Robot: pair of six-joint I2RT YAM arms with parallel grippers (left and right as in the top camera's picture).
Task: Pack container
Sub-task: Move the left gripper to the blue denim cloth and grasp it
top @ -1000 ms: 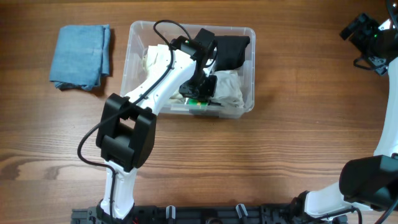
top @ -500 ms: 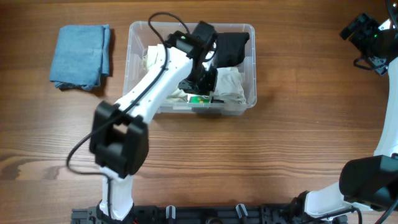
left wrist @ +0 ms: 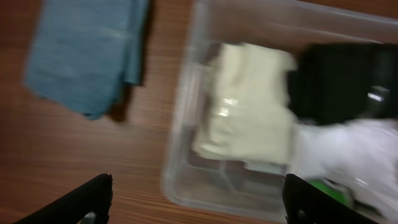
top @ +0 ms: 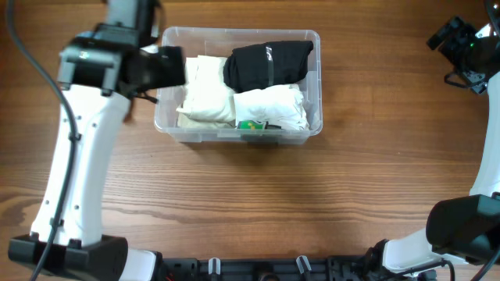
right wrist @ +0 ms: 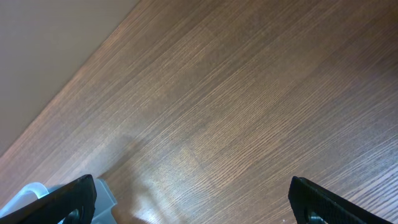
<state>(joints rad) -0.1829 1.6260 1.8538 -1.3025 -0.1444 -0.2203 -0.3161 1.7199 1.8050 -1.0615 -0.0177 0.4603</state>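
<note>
The clear container (top: 239, 31) stands at the table's upper middle. Inside lie a cream folded cloth (top: 207, 90) on the left, a black garment (top: 266, 62) at the back right and a white garment (top: 272, 108) with a green tag in front. My left gripper (top: 166, 67) hovers over the container's left edge, open and holding nothing. The blurred left wrist view has the container's wall (left wrist: 177, 143) and the cream cloth (left wrist: 249, 106) below the open left gripper (left wrist: 198, 202). My right gripper (top: 461, 39) is far off at the upper right, and its wrist view shows it open (right wrist: 194, 202) over bare wood.
A folded blue cloth (left wrist: 87, 56) lies on the table just left of the container; from overhead my left arm (top: 78, 156) covers it. The right wrist view shows the table edge (right wrist: 68, 87) at the upper left. Arm bases sit along the front edge.
My left gripper has opened and pulled out of the container, swinging up and to the left. The white garment stays in the bin. The right arm has not moved.
</note>
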